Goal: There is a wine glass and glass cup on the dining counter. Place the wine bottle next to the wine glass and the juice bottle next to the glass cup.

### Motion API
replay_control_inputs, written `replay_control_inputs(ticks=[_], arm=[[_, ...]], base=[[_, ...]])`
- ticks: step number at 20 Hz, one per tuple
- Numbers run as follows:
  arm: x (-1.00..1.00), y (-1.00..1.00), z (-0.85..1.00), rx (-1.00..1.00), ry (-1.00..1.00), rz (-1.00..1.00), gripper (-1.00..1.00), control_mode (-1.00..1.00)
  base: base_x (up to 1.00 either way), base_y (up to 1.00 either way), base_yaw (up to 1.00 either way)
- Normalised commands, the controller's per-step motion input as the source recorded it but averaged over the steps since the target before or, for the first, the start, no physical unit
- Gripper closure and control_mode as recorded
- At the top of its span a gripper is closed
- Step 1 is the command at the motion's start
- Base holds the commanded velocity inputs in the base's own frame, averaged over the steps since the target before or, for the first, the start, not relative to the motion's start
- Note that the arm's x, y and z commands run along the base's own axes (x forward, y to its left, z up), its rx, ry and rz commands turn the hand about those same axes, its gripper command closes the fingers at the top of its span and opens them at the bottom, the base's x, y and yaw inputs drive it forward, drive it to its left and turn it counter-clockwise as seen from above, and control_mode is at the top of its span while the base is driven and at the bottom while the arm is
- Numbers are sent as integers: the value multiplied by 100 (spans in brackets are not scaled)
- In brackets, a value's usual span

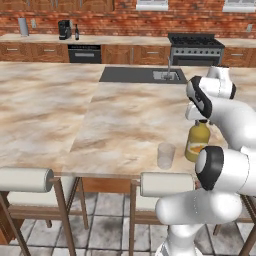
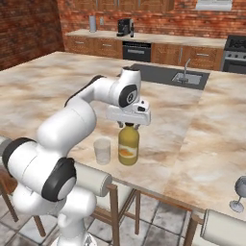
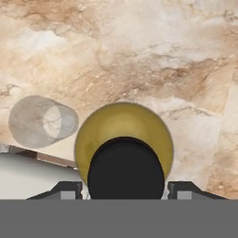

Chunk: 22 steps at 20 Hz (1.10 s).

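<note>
The squat yellow juice bottle (image 1: pixel 197 142) (image 2: pixel 128 145) (image 3: pixel 123 125) stands upright near the front edge of the dining counter (image 1: pixel 115 115) (image 2: pixel 202 125). My gripper (image 1: pixel 201 121) (image 2: pixel 128 125) (image 3: pixel 125 190) comes down from above and is open around its dark cap. Close to the bottle's left stands the clear glass cup (image 1: pixel 166 155) (image 2: pixel 102 151) (image 3: pixel 42 122), a small gap apart. The wine glass (image 2: pixel 238 192) is further right at the front edge. The dark wine bottle (image 1: pixel 77 32) (image 2: pixel 132 29) stands on the far wall counter beside a coffee machine.
A sunken sink (image 1: pixel 142 75) (image 2: pixel 185 77) with a tap lies at the back of the island. Stools with pale padded backs (image 1: pixel 25 180) (image 2: pixel 93 178) line the front edge below the cup and bottle. A stove (image 1: pixel 195 47) is against the brick wall.
</note>
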Motion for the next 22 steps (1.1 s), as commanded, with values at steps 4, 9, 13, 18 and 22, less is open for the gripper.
replay_control_inputs(ticks=[4, 9, 13, 18, 22], arm=[[16, 0, -26, -7, 0, 8, 100, -100], [17, 3, -24, -3, 0, 3, 100, -100], [16, 4, -16, 0, 0, 1, 100, -100], [14, 3, -12, 0, 0, 1, 100, -100], [15, 1, -6, 0, 0, 0, 100, -100]], base=[[0, 0, 0], [0, 0, 0], [0, 0, 0], [0, 0, 0], [0, 0, 0]])
